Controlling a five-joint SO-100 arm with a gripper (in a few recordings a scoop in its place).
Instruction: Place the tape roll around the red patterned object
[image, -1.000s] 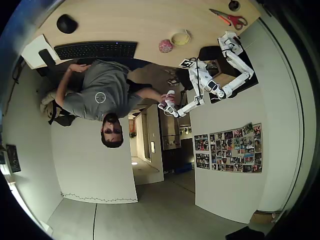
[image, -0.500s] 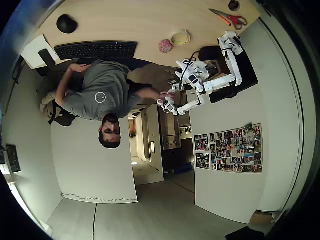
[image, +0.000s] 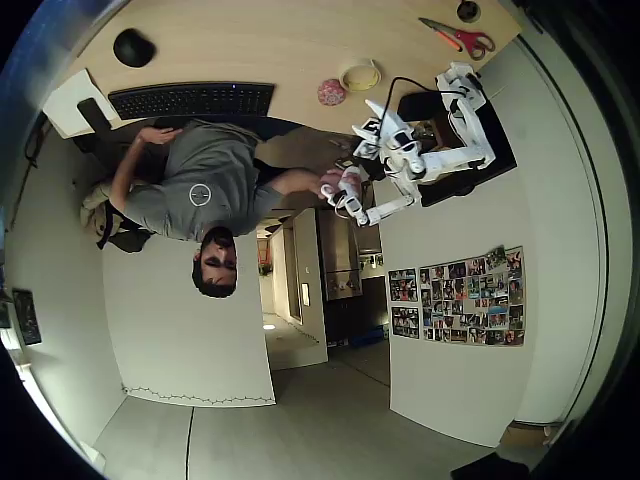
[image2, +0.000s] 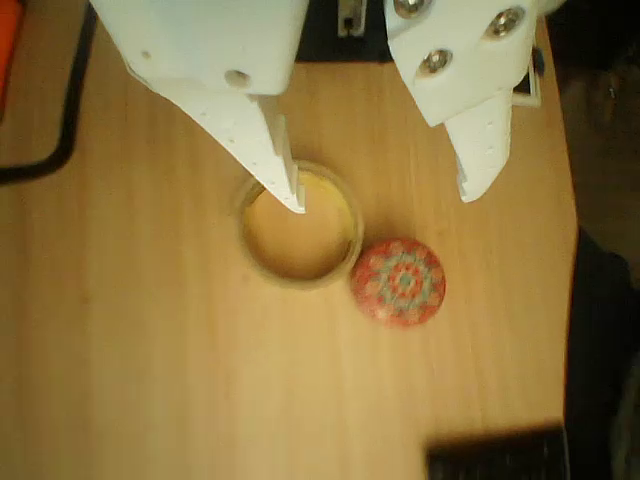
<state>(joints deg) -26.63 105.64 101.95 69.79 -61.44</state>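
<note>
Fingers (image2: 382, 200) spread wide above the desk (image2: 150, 380) — tape roll (image2: 298, 225) lying flat, touching the red ball (image2: 398, 282).

table (image2: 150, 380): matt wood (grained) | fingers (image2: 270, 150): white plastic, perforated | tape roll (image2: 298, 230): glossy

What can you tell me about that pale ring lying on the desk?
The tape roll is a pale yellow-cream ring with a wide open centre showing bare wood. It lies flat on the wooden desk, right beside the red patterned ball, touching or nearly so, not around it. In the wrist view the open claw hangs above, one finger over its rim.
</note>
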